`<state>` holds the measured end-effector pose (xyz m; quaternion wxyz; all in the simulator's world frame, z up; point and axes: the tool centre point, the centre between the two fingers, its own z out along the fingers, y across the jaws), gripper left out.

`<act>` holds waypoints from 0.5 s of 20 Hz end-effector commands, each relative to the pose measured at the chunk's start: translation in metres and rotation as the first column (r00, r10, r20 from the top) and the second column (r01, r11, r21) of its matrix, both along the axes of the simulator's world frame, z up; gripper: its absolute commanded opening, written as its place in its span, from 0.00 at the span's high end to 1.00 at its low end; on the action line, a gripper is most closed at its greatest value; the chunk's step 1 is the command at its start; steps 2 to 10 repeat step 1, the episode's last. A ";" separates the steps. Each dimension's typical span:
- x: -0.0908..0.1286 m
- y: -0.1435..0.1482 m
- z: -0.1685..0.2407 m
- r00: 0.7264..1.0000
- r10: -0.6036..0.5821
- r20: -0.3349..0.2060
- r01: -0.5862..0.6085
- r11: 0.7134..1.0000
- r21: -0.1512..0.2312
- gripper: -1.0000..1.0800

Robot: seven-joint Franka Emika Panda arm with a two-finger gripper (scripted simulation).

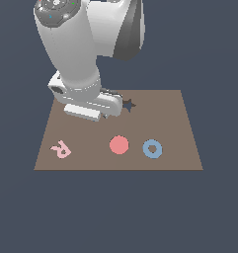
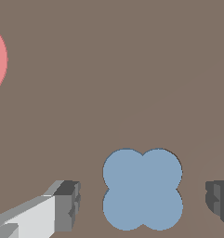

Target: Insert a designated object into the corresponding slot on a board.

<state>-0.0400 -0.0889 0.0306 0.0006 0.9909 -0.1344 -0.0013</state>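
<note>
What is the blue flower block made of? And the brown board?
The blue flower block looks like smooth matte plastic: one flat colour, no shine or grain. The brown board could be wood or card: plain matte brown, no visible grain. These are simulator renders, so both are guesses.

So there's a red disc (image 1: 119, 145) sitting just beside a blue ring (image 1: 152, 148), a little pink squiggly piece (image 1: 60, 149) way off toward the exterior view's left, and a dark star-shaped cutout (image 1: 129, 105) further back.
</note>
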 end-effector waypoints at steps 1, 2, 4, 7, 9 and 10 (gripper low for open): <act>0.000 0.000 0.000 1.000 0.000 0.000 0.000 1.000 0.000 0.04; 0.000 0.000 0.000 1.000 0.000 0.000 0.000 1.000 0.000 0.04; 0.000 0.000 0.000 1.000 0.000 0.000 0.000 1.000 0.000 0.04; 0.000 0.000 0.000 1.000 0.000 0.000 0.000 1.000 0.000 0.04; 0.000 0.000 0.000 1.000 0.000 0.000 0.000 1.000 0.000 0.04; 0.000 0.000 0.000 1.000 0.000 0.000 0.000 1.000 0.000 0.04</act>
